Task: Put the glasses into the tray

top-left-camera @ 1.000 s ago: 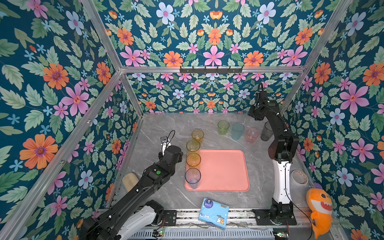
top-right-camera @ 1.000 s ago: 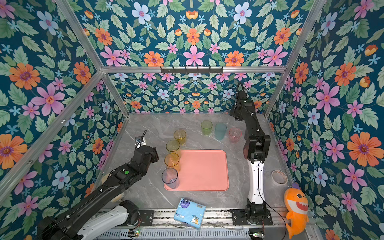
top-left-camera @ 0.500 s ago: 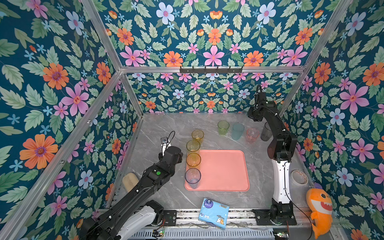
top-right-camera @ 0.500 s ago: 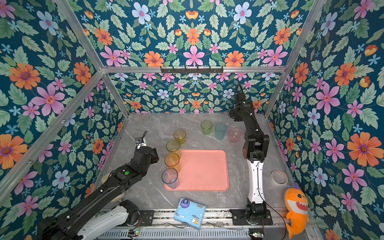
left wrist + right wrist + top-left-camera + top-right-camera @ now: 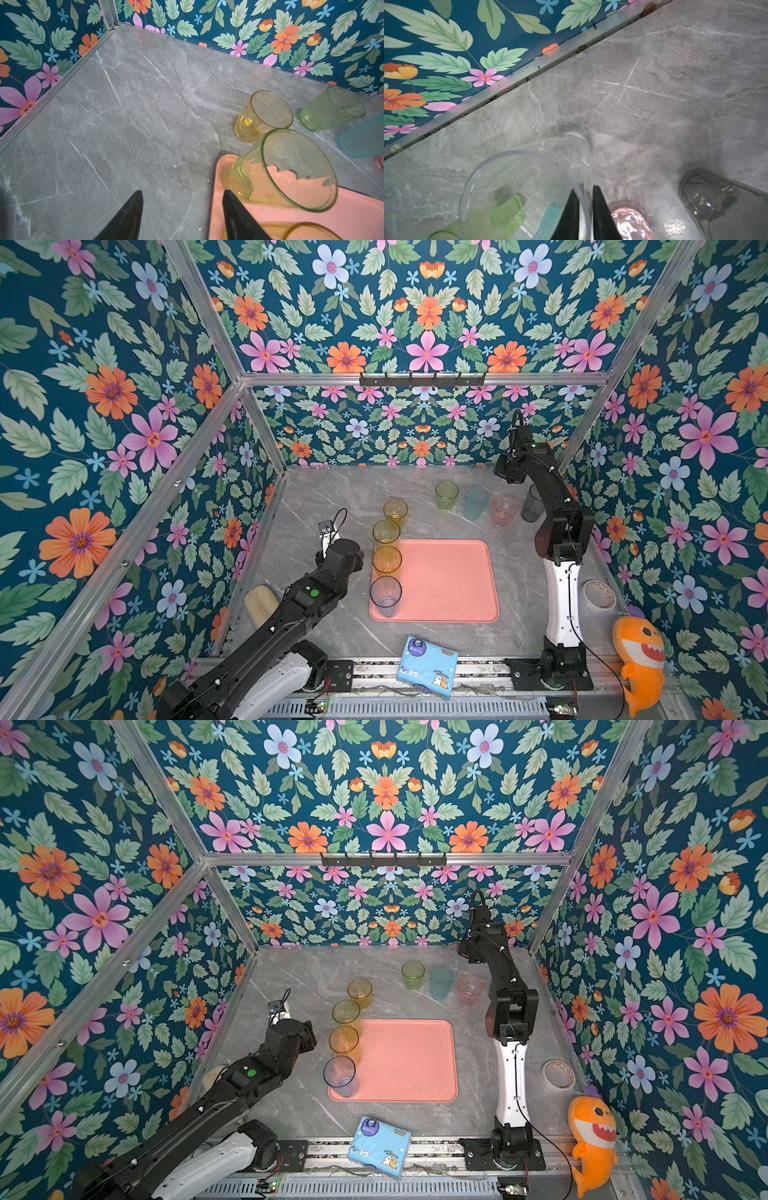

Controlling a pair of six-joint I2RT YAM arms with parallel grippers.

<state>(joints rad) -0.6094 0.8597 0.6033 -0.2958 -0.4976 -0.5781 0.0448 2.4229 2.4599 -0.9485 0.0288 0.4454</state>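
Observation:
The salmon-pink tray (image 5: 449, 585) lies mid-table. Along its left edge stand a yellow-green glass (image 5: 386, 533), an amber glass (image 5: 386, 560) and a blue-grey glass (image 5: 385, 596). A short amber glass (image 5: 395, 510) stands behind the tray on the table. Green (image 5: 446, 494), teal (image 5: 475, 502), pink (image 5: 505, 510) and smoky grey (image 5: 532, 502) glasses line the back. My right gripper (image 5: 585, 189) is shut on the wall of a clear glass (image 5: 529, 176) near the back wall. My left gripper (image 5: 182, 193) is open, empty, beside the yellow-green glass (image 5: 280, 170).
A light-blue tissue packet (image 5: 427, 659) lies at the front edge. A tape roll (image 5: 598, 594) and an orange shark toy (image 5: 640, 659) sit at the right. A beige pad (image 5: 259, 603) lies by the left wall. Flowered walls close three sides.
My right gripper has closed onto the clear glass's wall, and its arm has shifted slightly to the left. The left arm has moved slightly toward the front.

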